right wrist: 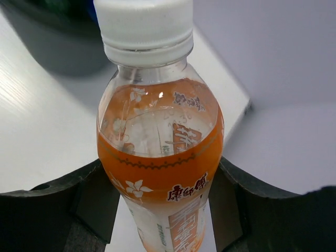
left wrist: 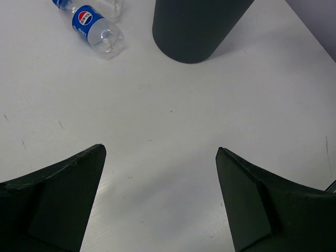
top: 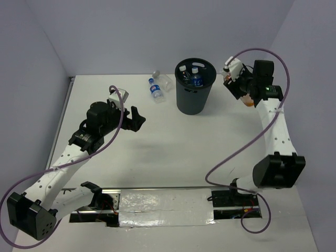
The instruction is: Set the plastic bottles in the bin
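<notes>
The dark grey bin (top: 194, 93) stands at the back middle of the table with a blue-label bottle and a clear bottle inside. A blue-label bottle (top: 156, 90) and a clear bottle with a pale cap (top: 163, 80) lie on the table left of the bin. My left gripper (top: 137, 119) is open and empty, apart from them; its wrist view shows the blue-label bottle (left wrist: 95, 29) and the bin's base (left wrist: 194, 26) ahead. My right gripper (top: 239, 86) is shut on the orange bottle (right wrist: 160, 157) with a white cap (right wrist: 144, 21), held up right of the bin.
The table's back edge meets the lavender walls just behind the bin. A metal rail (top: 157, 188) and both arm bases lie along the near edge. Purple cables (top: 236, 157) loop over both sides of the table.
</notes>
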`<action>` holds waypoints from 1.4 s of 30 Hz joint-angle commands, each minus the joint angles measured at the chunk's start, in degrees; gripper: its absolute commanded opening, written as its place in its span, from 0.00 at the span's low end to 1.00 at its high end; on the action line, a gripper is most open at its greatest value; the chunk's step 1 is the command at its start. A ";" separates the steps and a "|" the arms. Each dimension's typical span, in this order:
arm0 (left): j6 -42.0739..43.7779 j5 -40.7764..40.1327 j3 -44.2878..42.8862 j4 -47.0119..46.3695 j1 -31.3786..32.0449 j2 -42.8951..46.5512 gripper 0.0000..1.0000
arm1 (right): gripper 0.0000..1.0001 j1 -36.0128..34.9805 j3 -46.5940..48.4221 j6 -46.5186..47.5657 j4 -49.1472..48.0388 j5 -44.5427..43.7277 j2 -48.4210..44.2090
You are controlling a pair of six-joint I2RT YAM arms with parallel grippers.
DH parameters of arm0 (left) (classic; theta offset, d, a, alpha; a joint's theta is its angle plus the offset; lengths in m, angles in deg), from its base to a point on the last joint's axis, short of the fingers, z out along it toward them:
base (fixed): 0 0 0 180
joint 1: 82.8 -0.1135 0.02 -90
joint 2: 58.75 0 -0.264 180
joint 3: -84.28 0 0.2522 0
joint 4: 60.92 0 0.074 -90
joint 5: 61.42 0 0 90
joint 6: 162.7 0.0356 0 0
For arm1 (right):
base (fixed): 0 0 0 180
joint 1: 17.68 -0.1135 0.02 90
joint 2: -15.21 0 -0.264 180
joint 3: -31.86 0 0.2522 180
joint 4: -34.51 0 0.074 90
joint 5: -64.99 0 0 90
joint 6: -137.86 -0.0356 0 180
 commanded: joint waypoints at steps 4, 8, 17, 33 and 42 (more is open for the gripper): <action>-0.53 0.81 -1.81 -2.26 -0.22 1.60 0.99 | 0.40 -12.76 6.73 -17.91 -4.70 11.03 -6.74; -0.53 0.81 -1.90 -2.17 -0.22 1.60 0.99 | 0.40 -15.85 12.71 -26.09 -10.06 11.11 -1.47; -0.97 3.09 -2.08 -2.52 -0.22 0.90 0.99 | 0.49 -16.73 22.47 -38.40 -20.88 11.64 11.80; -3.43 0.82 -2.60 -2.35 -0.22 -1.38 1.00 | 1.00 -16.99 18.53 -41.83 -27.66 3.92 13.58; -13.26 -5.78 -4.53 -0.33 -1.53 -9.99 0.87 | 1.00 -17.16 -6.77 -49.13 -21.52 15.39 -13.22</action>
